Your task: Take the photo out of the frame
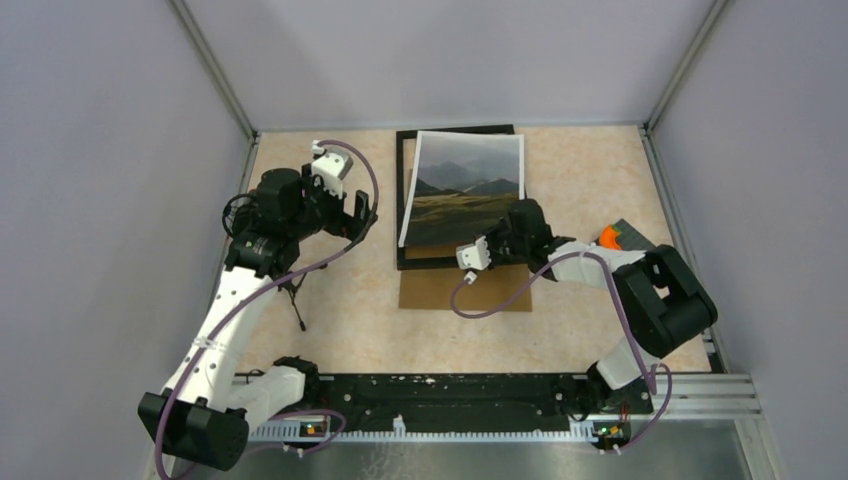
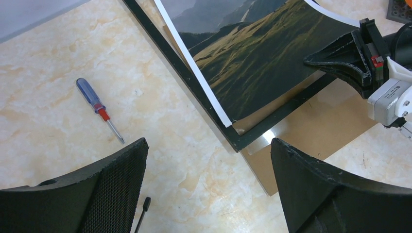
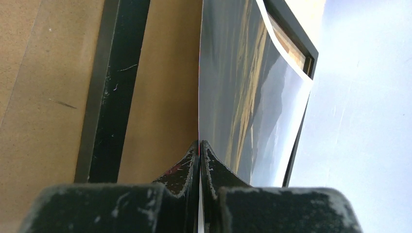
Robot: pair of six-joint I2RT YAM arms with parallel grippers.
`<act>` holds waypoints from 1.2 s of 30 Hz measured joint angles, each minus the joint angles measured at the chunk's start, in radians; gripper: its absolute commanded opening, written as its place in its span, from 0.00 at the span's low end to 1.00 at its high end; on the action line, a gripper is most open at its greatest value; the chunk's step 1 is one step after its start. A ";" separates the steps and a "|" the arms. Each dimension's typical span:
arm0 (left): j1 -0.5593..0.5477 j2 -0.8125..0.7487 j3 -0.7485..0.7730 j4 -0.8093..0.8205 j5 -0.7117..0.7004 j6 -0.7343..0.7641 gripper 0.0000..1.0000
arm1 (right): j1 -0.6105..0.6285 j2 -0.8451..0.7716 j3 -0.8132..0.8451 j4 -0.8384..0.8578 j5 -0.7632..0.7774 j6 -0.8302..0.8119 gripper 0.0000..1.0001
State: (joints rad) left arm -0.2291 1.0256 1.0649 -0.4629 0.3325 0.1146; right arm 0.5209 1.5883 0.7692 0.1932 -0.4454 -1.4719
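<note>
The right gripper point(image 3: 199, 145) is clamped tight on the near edge of the photo point(image 1: 466, 185). The mountain print stands lifted and curling above the frame point(image 1: 402, 190), which lies flat at the far middle of the table point(image 1: 580, 180) with its brown inside showing and a loose brown backing board point(image 1: 440, 290) sticking out past its near edge. Over on the left, the left gripper point(image 1: 366, 214) hangs wide open and empty just beside the frame, a blue-handled screwdriver point(image 2: 96, 104) lying on the table nearby.
</note>
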 measured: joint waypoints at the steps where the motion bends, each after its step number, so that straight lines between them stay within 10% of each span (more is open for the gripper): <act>1: 0.000 0.000 0.000 0.000 0.000 0.001 0.99 | 0.000 0.000 -0.010 0.000 0.003 0.000 0.00; 36: 0.005 0.011 -0.005 0.000 0.018 0.003 0.99 | 0.052 -0.071 -0.195 0.103 0.038 0.019 0.20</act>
State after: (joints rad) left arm -0.2245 1.0367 1.0599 -0.4633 0.3508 0.1177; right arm 0.5728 1.5169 0.5747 0.2966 -0.4076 -1.4528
